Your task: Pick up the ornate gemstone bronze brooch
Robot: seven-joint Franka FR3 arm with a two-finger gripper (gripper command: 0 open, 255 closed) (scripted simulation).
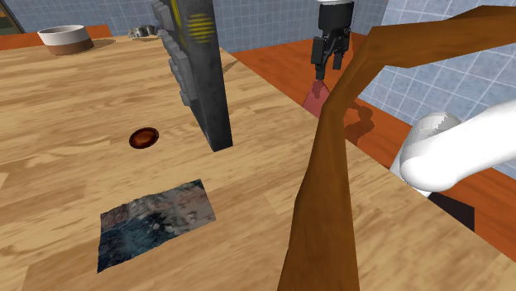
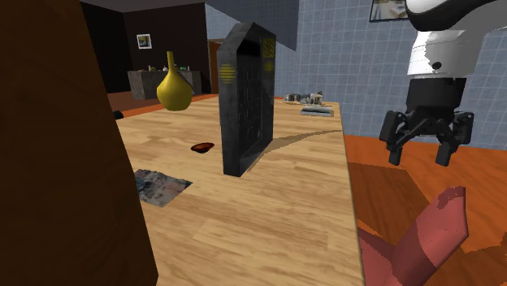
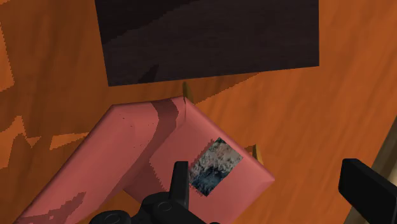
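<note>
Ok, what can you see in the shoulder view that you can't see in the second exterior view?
Shoulder view's own: a bowl at the far end of the table. Second exterior view's own: a yellow vase and a small framed picture on the dark wall. Both share the wooden table, the little brown brooch, the tall dark slab, the patterned flat sheet, the pink shape, and the open black jaws above it.

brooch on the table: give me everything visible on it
The brooch is a small oval, dark reddish-brown with a darker rim and brighter centre; gem detail can't be made out. It lies flat on the light wooden table, apart from the tall dark slab and the mottled mat. Only the table touches it.
</note>
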